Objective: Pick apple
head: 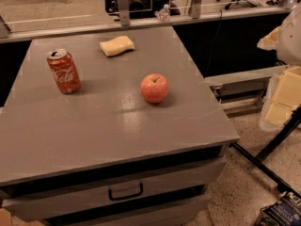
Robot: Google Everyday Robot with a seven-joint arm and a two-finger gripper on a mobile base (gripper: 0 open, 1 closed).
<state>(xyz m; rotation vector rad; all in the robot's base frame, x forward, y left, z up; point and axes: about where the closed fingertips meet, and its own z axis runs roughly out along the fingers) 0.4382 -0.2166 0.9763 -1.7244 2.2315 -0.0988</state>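
Observation:
The apple is round and pinkish-red with yellowish patches and a short dark stem. It stands on the grey cabinet top, right of the middle. My gripper shows as a pale, yellowish shape at the right edge of the view. It is off the cabinet's right side, well to the right of the apple and apart from it. It holds nothing that I can see.
A red Coca-Cola can stands upright at the left of the top. A pale yellow sponge lies at the back. A drawer with a handle is below the front edge. Black bars cross the floor at the right.

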